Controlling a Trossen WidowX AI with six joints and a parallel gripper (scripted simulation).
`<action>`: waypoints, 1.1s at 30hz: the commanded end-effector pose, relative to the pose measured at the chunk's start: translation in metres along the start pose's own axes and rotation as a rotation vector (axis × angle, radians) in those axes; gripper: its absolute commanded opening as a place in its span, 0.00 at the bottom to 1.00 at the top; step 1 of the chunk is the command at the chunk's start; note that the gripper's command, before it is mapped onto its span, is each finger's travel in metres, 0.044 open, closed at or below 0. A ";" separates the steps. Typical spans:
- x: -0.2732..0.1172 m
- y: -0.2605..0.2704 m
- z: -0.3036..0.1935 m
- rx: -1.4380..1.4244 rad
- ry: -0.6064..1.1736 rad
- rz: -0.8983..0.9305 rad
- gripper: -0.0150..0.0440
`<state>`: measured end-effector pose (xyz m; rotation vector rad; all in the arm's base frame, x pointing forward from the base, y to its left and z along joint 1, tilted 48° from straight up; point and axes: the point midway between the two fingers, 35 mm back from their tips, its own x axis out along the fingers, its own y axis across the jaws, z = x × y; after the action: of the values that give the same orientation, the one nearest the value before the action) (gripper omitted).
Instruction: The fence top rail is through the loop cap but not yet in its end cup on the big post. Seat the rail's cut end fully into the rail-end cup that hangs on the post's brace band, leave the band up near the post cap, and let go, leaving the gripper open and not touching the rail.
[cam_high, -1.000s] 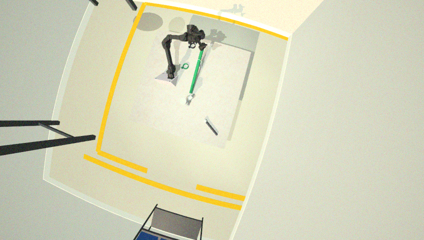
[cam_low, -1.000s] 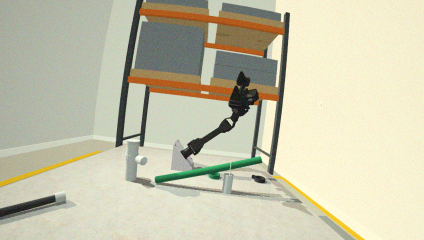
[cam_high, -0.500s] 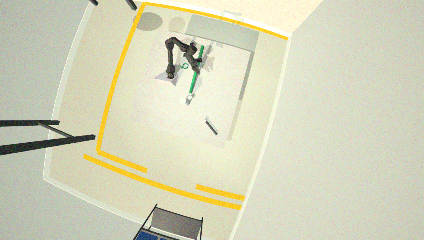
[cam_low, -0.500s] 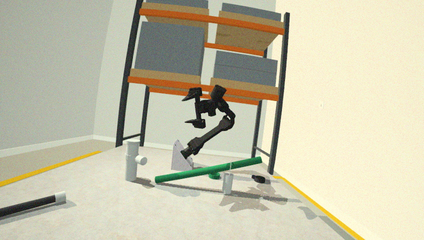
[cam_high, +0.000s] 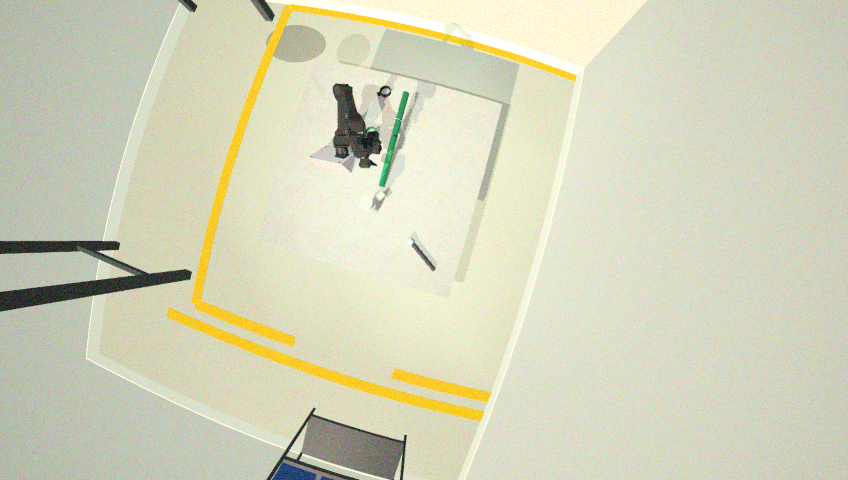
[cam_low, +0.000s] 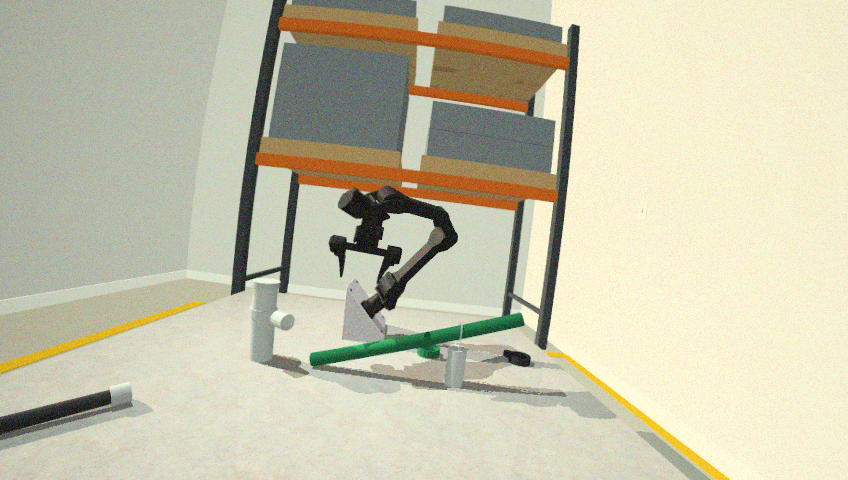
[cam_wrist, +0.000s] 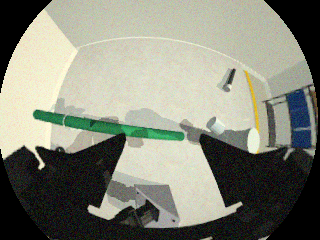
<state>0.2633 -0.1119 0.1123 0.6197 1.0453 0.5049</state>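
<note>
The green rail (cam_high: 389, 151) (cam_low: 410, 340) (cam_wrist: 160, 134) runs through the thin loop (cam_low: 461, 333) above the small post (cam_low: 454, 367). It slopes down toward the big white post (cam_low: 260, 344). Its low end is near the floor, lower than the white rail-end cup (cam_high: 380, 195) (cam_low: 282, 320) (cam_wrist: 216, 125) and outside it. The cup sticks out sideways from the band, about a third of the way down from the post cap (cam_low: 266, 285) (cam_wrist: 253, 140). My gripper (cam_low: 361, 277) (cam_wrist: 163, 138) is open and empty, well above the rail, with its fingers pointing down.
A green ring (cam_high: 371, 129) (cam_low: 428, 352) and a black ring (cam_high: 385, 95) (cam_low: 517, 358) lie on the floor near the arm's base plate (cam_low: 358, 324). A dark bar (cam_high: 423, 254) (cam_low: 53, 410) with a white end lies beyond the big post. A tall shelf rack (cam_low: 410, 175) stands behind the arm.
</note>
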 end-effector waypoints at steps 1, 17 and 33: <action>-0.001 0.008 0.000 0.054 -0.026 0.056 1.00; 0.036 -0.133 0.001 -0.909 0.155 -0.173 1.00; 0.062 -0.143 -0.011 -0.979 0.176 -0.187 1.00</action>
<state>0.2954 -0.1862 -0.0170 -0.4023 0.8607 0.8151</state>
